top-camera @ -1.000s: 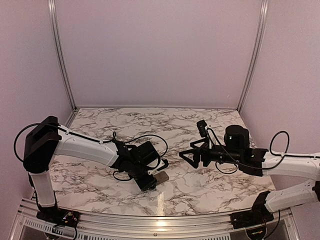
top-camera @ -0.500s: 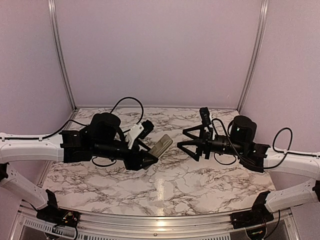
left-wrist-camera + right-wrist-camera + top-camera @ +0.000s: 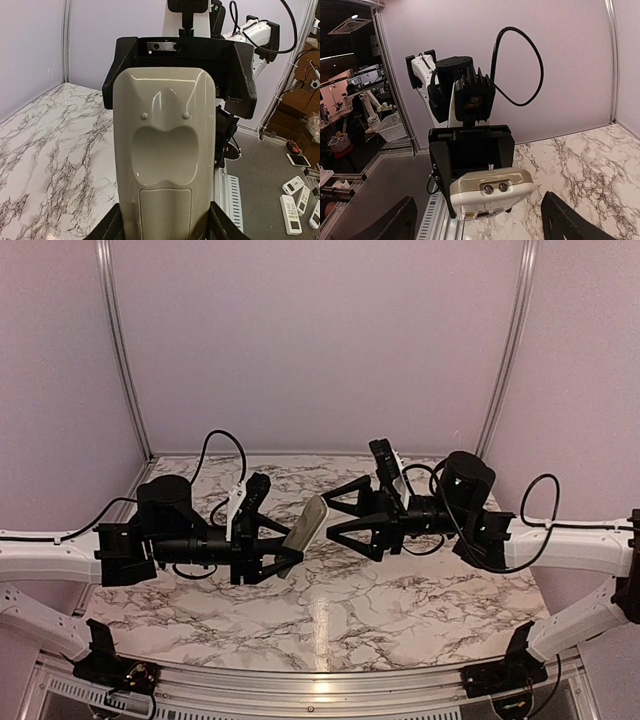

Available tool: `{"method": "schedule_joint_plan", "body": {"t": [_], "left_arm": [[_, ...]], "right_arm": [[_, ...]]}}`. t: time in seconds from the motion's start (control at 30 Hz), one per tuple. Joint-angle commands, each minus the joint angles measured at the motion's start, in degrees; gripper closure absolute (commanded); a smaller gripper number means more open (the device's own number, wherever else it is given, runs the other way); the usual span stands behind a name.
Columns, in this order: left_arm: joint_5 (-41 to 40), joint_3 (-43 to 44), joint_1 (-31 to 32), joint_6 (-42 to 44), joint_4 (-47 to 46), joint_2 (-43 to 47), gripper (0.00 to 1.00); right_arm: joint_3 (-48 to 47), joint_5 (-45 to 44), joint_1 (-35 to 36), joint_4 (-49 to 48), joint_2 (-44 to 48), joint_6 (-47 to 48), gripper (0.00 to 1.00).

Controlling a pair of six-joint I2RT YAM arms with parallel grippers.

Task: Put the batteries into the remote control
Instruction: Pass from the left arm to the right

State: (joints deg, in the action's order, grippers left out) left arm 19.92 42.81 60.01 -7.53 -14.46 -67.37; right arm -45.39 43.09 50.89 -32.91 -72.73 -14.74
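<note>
Left of the slim, glossy, greyish-white plastic remote control (image 3: 306, 524), the black two-finger left gripper (image 3: 285, 550) is being used as a clamp. The remote's lower end is being grasped along its two long edges. The remote is being held in the air above the white, grey-veined marble tabletop (image 3: 400, 610), tilted upward toward the other arm.

In the left wrist view its back is being presented to the camera — a scooped hollow, two small bumps, and below them a rectangular battery cover (image 3: 167, 212) that appears to be in place.

Right of the remote, the black two-finger right gripper (image 3: 329, 515) is being held released. Its fingers are spread wide to either side of the remote's free end, and nothing is being grasped or touched. In the right wrist view that free end is being framed between them.

The batteries are not being shown in any view, so their place cannot be told.

The step in hand is judged to be an in-air handover or bracing of the remote, ahead of the cover's removal — loading itself is not yet begun. The next move calls for the right fingers to be closed squarely on the free end without the remote being twisted out of the left grasp.
</note>
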Motion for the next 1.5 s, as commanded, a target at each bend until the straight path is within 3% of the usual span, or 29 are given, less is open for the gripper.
{"method": "schedule_joint_plan", "body": {"t": [0.0,0.13,0.33,0.5,0.7,0.83,0.87,1.03,1.07,1.2,1.47], "left_arm": [[3.0,-2.5,-0.2,-1.1,-9.4,3.0,0.63],[3.0,-3.4,-0.2,-1.1,-10.3,3.3,0.63],[2.4,-3.4,-0.2,-1.0,-9.9,2.8,0.63],[1.8,-3.5,-0.2,-0.9,-9.5,2.7,0.63],[-0.8,-3.7,-0.2,-0.5,-8.4,2.8,0.61],[-2.4,-3.9,-0.3,-0.8,-7.6,2.7,0.58],[-3.1,-3.8,-0.4,-1.0,-7.3,2.6,0.53],[-10.1,-2.8,-1.1,-2.9,-3.4,3.9,0.05],[-12.6,-2.8,-1.3,-3.1,-2.5,4.6,0.02],[-21.5,-3.2,-2.4,-4.8,1.0,8.4,0.01],[-37.2,0.1,-5.0,-11.6,13.1,7.0,0.01]], "right_arm": [[-3.0,2.2,1.1,-2.8,-2.6,-1.7,0.16],[-4.5,4.2,1.6,-6.8,-6.0,-4.6,0.17],[-7.3,6.6,3.3,-8.8,-9.0,-5.7,0.27],[-8.3,6.6,3.5,-7.7,-9.8,-5.6,0.52],[-8.5,3.3,3.5,-4.2,-9.2,-4.4,0.63],[-9.5,3.4,3.5,-2.6,-9.2,-4.7,0.80],[-9.8,3.5,3.4,-2.3,-9.5,-4.9,0.85],[-12.0,2.1,1.4,2.1,-9.8,-6.8,1.00],[-12.3,0.6,0.7,3.7,-9.7,-7.2,1.00],[-14.5,-4.9,-1.8,12.1,-9.7,-7.9,1.00],[-29.1,-20.7,-2.2,43.6,-19.1,-7.9,0.98]]}}
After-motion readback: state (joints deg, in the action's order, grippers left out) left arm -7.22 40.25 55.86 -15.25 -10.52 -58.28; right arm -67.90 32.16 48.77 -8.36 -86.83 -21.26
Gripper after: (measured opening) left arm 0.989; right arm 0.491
